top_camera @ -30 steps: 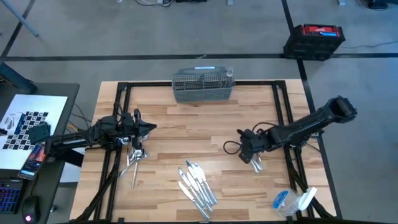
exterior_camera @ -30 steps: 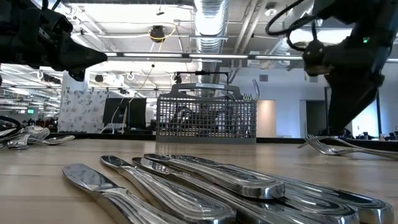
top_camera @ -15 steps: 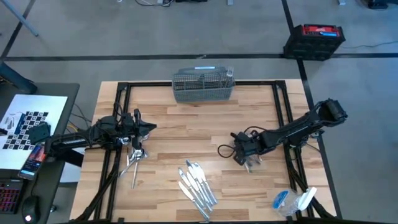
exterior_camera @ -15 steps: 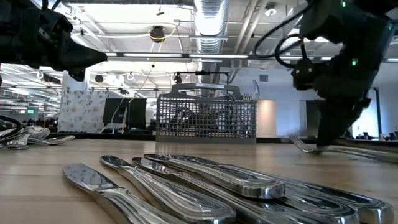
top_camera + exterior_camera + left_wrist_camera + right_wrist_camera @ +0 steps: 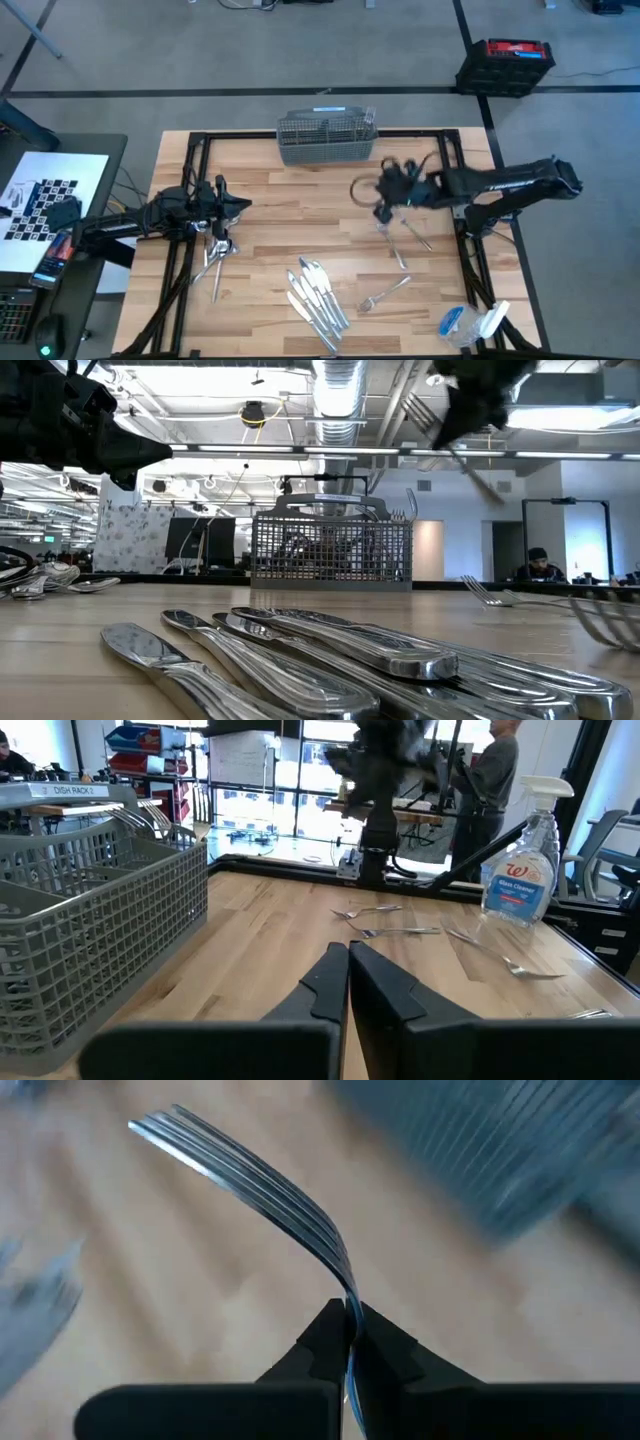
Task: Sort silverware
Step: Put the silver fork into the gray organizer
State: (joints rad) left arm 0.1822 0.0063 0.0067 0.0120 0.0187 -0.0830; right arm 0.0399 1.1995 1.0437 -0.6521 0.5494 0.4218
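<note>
Right gripper: raised above the surface, right of centre and a short way in front of the wire-mesh basket. Its jaws are clamped on a fork, gripped at the handle with the tines projecting forward. The right wrist view shows several stacked tine rows, so it may be more than one fork; this cannot be settled.

Left gripper: above the left side of the surface, fingers pressed together with nothing between them. The arm is idle.

Silverware on the surface:
- A row of table knives lies near the front edge, about mid-width, laid side by side and touching or overlapping.
- A heap of spoons lies on the left side, just below the left gripper, with one piece extending toward the front edge.
- Loose forks lie on the right side below the right gripper; a further fork lies nearer the front edge, between the knives and the front right corner.
- Some forks stand upright in the basket.

Basket: at the middle of the far edge, upright.

Other items: a clear spray bottle at the front right corner. A person stands in the room beyond the surface in the left wrist view.
</note>
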